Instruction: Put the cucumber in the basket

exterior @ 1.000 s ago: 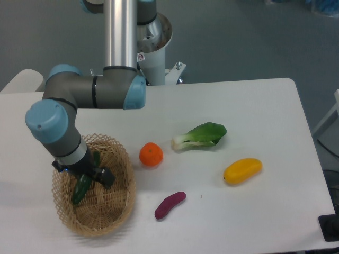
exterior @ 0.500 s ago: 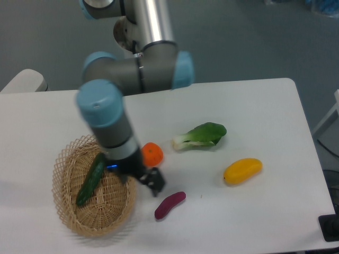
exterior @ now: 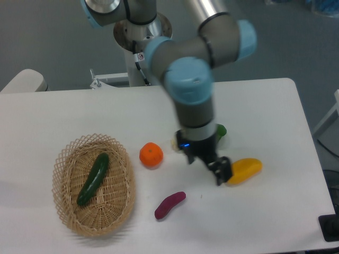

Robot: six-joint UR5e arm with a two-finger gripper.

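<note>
Cucumber (exterior: 92, 179) lies lengthwise inside the basket (exterior: 64, 159), well to the left of the claw (exterior: 220, 172); placing looks finished, so nothing is left but parking the arm; claw hangs over the counter (exterior: 265, 106), just beside a yellow vegetable (exterior: 243, 170), holding nothing; jaw spread unclear.

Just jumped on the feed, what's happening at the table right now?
The slim dark-green cucumber lies inside the oval tan wicker basket, so that placement looks done. The arm's tool is far off on the other side, hanging above the white table next to the yellow oblong fruit. It holds nothing that I can see.
</note>
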